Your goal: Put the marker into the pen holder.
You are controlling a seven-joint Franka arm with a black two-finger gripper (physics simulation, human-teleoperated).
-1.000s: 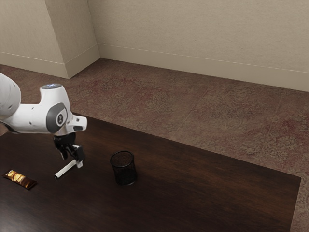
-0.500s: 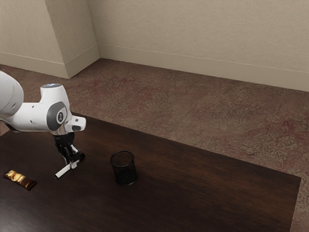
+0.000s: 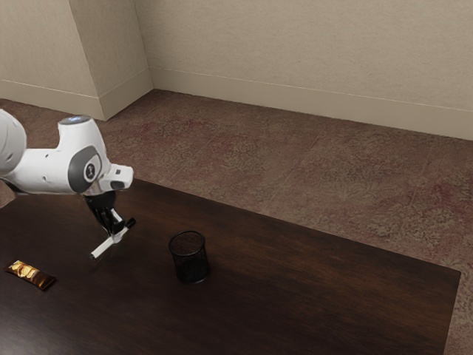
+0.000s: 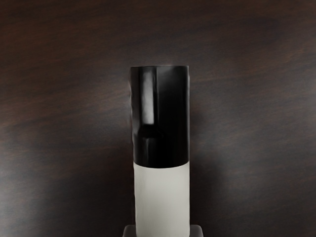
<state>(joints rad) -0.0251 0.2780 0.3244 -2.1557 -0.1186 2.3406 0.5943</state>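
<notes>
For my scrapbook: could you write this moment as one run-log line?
hand: shut on marker | marker: above table | pen holder: marker outside

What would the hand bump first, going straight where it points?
The hand points down, so probably the dark wooden table, maybe touched first by the white, black-capped marker it holds. The gap's height is unclear.

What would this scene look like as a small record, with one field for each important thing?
tool: shut on the marker, fingers on both sides of it
marker: white body, black cap, apparently lifted off the table, not in the pen holder
pen holder: black mesh, upright on the table
wrapped bar: brown and gold, lying near the exterior view's left edge
</notes>
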